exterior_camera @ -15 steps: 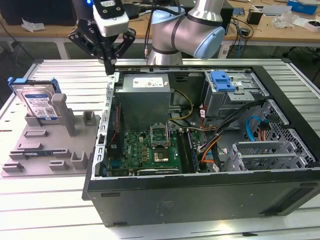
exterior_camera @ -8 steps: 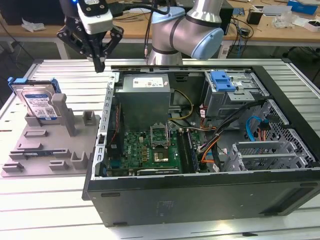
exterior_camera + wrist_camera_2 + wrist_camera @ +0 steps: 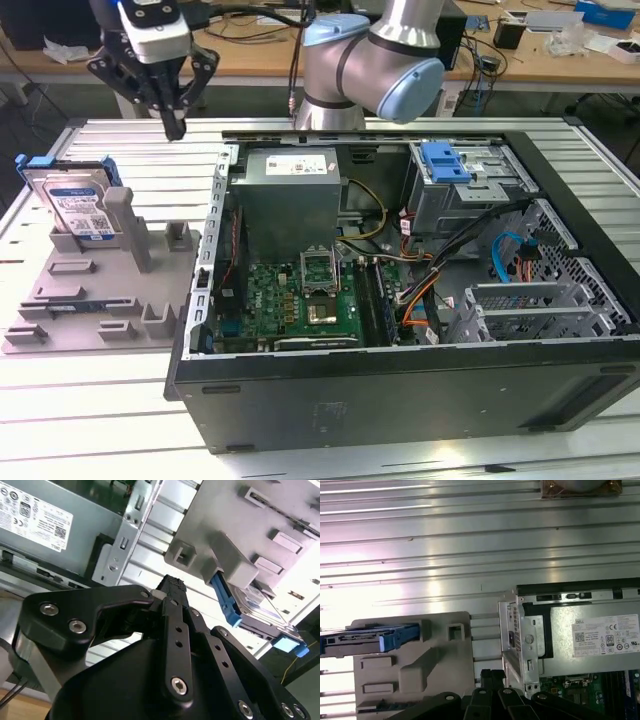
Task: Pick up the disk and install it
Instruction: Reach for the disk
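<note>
The disk [image 3: 76,206], silver with a blue-and-white label and blue rails, stands tilted at the back of the grey fixture tray [image 3: 100,300] on the exterior view's left. My gripper [image 3: 175,124] hangs above the table behind the tray, to the right of the disk and apart from it, fingers pressed together and holding nothing. In the second wrist view the shut gripper [image 3: 171,585] points toward the tray [image 3: 225,535], with the disk [image 3: 257,599] beyond. The first wrist view shows the gripper [image 3: 492,676], the tray [image 3: 420,665] and the disk [image 3: 365,639] edge-on.
An open black computer case [image 3: 400,390] lies on the ribbed metal table [image 3: 100,420], right of the tray. Inside are a power supply [image 3: 290,195], a motherboard [image 3: 300,300] and a grey drive cage with a blue latch [image 3: 445,160]. A tall post rises from the tray.
</note>
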Robot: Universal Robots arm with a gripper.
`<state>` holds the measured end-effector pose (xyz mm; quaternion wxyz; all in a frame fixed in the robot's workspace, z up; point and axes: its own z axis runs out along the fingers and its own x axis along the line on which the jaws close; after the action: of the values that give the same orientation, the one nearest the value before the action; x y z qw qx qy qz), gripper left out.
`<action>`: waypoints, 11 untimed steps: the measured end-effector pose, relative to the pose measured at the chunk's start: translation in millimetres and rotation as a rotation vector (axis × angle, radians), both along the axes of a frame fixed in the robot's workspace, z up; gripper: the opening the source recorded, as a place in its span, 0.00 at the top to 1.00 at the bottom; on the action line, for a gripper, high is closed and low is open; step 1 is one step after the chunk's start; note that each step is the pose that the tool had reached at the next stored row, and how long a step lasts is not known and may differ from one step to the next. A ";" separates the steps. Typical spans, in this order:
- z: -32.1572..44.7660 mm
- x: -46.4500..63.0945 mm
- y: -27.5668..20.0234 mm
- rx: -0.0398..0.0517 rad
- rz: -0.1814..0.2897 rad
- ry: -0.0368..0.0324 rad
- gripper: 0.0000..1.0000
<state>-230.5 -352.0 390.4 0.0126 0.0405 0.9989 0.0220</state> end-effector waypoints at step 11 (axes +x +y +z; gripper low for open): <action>-1.3 -38.4 18.0 0.0001 0.000 0.0000 0.89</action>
<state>-269.0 -334.0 389.2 0.0126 0.0406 0.9989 0.0221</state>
